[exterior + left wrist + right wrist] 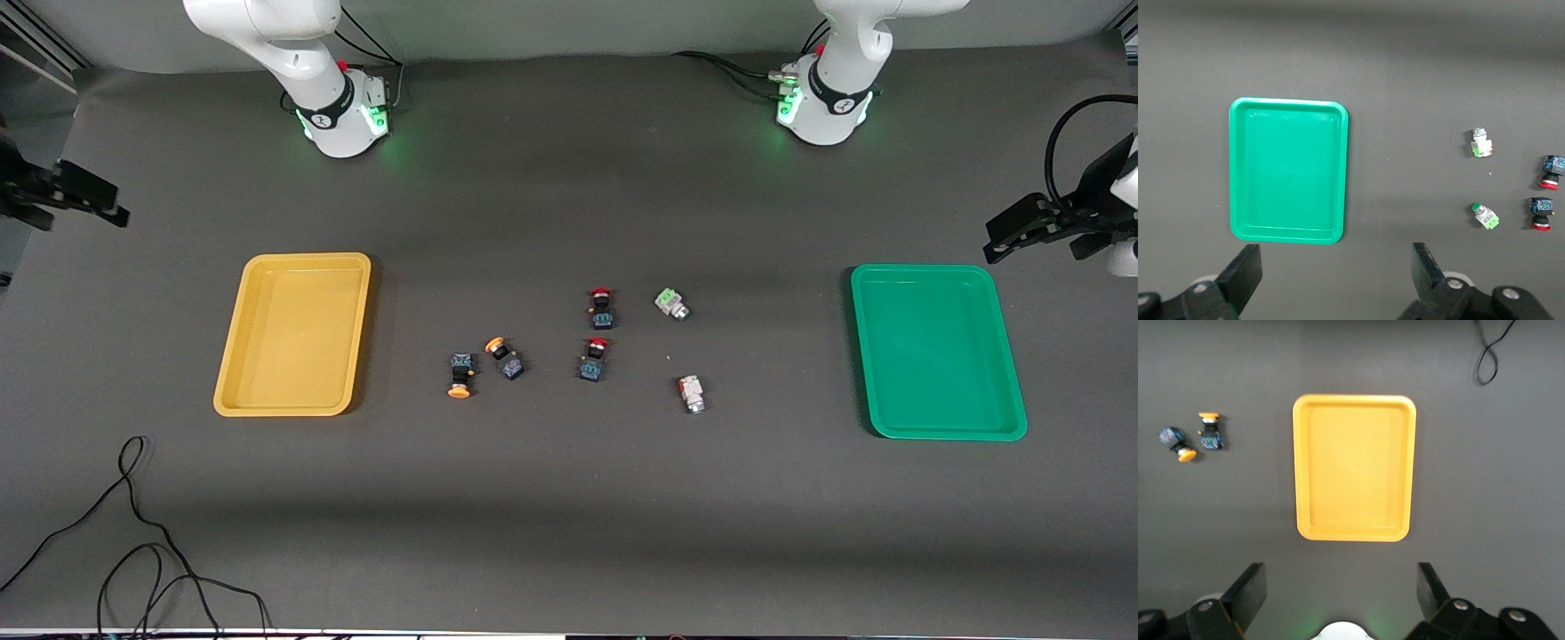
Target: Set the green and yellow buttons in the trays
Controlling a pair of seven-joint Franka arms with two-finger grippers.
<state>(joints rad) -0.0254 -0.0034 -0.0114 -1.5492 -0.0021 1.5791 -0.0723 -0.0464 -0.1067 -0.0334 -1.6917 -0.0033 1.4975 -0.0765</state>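
Observation:
The yellow tray (293, 333) (1354, 467) lies empty toward the right arm's end, the green tray (935, 351) (1288, 170) empty toward the left arm's end. Between them lie two orange-yellow-capped buttons (460, 374) (504, 356) (1178, 444) (1210, 430), a pale-green-topped silver button (672, 304) (1485, 216) and an orange-marked silver button (692, 393) (1481, 143). My left gripper (1000, 240) (1336, 277) hangs open over the table edge by the green tray. My right gripper (111, 206) (1341, 593) hangs open by the yellow tray. Neither holds anything.
Two red-capped dark buttons (602, 308) (594, 358) lie between the yellow-capped pair and the silver pair. A black cable (133, 524) (1488, 353) loops on the table nearer the front camera than the yellow tray.

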